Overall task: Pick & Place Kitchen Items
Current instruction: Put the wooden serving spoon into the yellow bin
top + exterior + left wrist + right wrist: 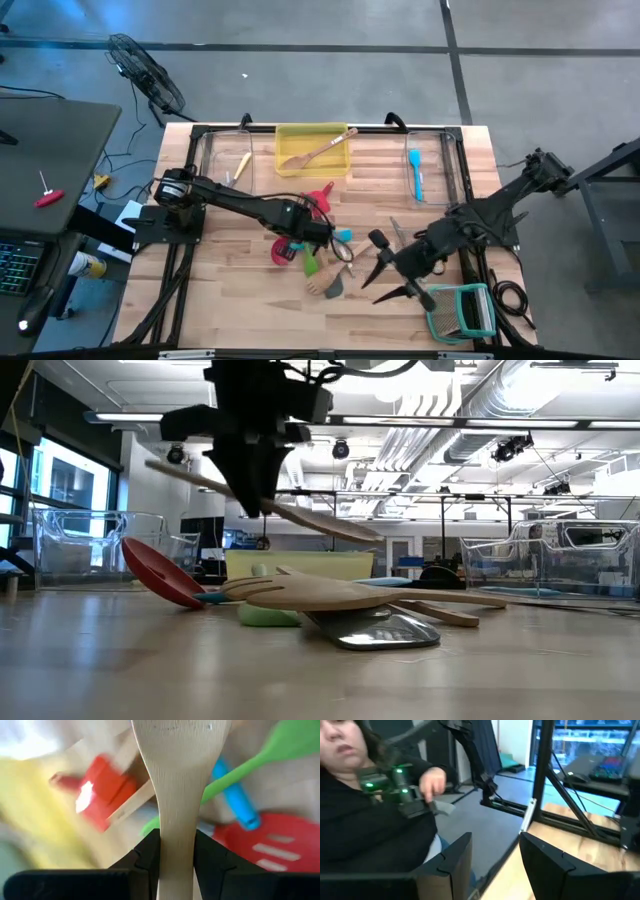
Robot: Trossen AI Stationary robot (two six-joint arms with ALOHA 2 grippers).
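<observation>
Left gripper (176, 862) over mid-worktop (230, 290), fingers (145, 857) pinching wooden spoon (177, 785) by the handle, lifted clear above the utensil pile (320, 262). Long axis of spoon crosswise to the fingers, bowl out to one side. Yellow tray (312, 150) at far edge, beyond the pile, nearer this arm. Right gripper (395, 285) near teal rack (462, 310), fingers spread, holding nothing, facing off-table toward a person (365, 795).
</observation>
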